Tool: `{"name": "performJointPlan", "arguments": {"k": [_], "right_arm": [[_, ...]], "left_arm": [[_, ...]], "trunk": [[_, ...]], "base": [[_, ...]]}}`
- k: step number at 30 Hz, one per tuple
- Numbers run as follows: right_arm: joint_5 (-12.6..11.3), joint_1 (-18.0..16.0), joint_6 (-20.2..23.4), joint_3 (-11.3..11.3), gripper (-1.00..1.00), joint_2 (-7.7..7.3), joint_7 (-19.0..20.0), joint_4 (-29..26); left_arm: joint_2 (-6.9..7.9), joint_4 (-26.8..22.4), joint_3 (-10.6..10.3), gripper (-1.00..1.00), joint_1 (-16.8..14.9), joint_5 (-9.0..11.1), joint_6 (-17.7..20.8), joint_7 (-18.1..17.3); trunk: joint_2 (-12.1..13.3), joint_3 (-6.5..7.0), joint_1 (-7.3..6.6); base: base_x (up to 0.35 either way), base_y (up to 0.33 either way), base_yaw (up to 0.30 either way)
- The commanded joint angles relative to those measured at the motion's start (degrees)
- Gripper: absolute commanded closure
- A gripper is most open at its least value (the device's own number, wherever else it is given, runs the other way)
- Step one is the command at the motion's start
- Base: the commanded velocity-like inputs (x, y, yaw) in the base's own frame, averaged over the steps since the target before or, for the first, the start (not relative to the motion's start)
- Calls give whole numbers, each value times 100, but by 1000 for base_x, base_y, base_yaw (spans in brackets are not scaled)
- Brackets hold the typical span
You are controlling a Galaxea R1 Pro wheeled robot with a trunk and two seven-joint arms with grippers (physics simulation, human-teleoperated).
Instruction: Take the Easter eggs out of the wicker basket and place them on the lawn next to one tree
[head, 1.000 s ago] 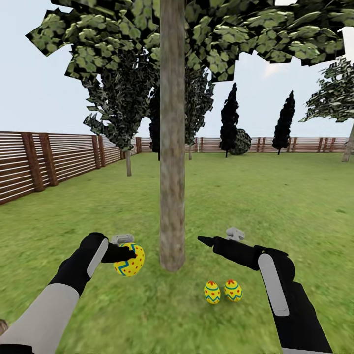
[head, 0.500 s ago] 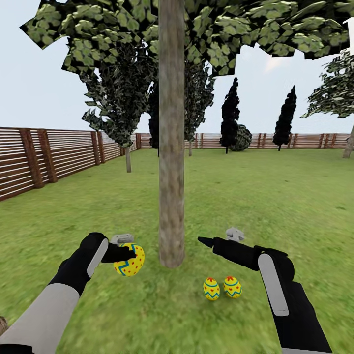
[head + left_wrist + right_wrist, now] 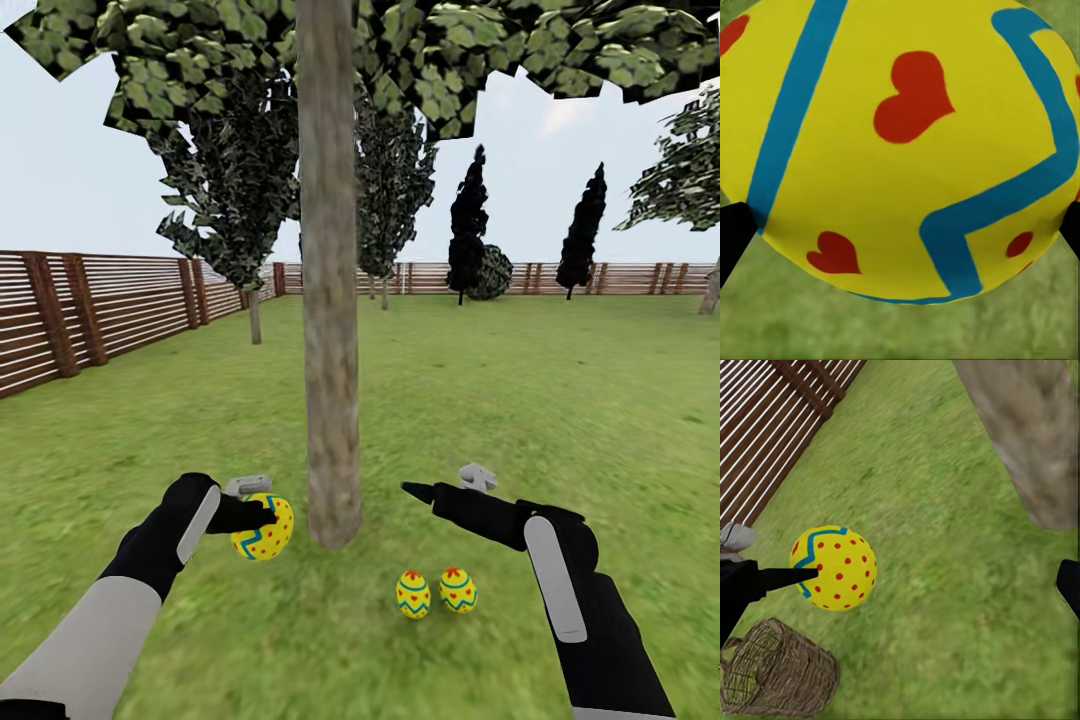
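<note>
Left gripper (image 3: 262,517) is clamped on the third egg (image 3: 264,528), held above the lawn (image 3: 520,400) just left of the tree (image 3: 330,400) trunk base. The other two eggs (image 3: 435,592) lie on the grass right-near of the trunk. Right gripper (image 3: 440,487) holds nothing, fingers apart; drop spot is straight down, left arm is nearer.
</note>
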Motion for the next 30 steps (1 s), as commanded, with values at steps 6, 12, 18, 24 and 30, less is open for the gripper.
{"name": "performJointPlan", "arguments": {"k": [6,12,18,24,30], "right_arm": [[47,-5,27,-15,-100,15,58,-1],[44,0,24,-15,-100,33,58,-6],[33,-14,27,0,-100,32,59,-45],[38,-9,21,-1,-100,36,71,-87],[38,-8,19,-4,-100,36,76,-97]], "left_arm": [[1,-5,-19,100,-9,-14,13,-30],[5,-5,-16,100,-11,-14,10,-30],[1,-2,-13,100,-11,-14,10,-30],[4,41,-17,100,-11,-14,6,-30],[-2,480,-14,100,-33,-10,-190,-30]], "trunk": [[-4,-64,1],[-4,-114,1],[-4,-122,1],[-4,-122,1],[-4,-124,1]], "base": [[172,-242,0],[166,-244,0],[164,-244,0],[167,-245,0],[179,-245,0]]}}
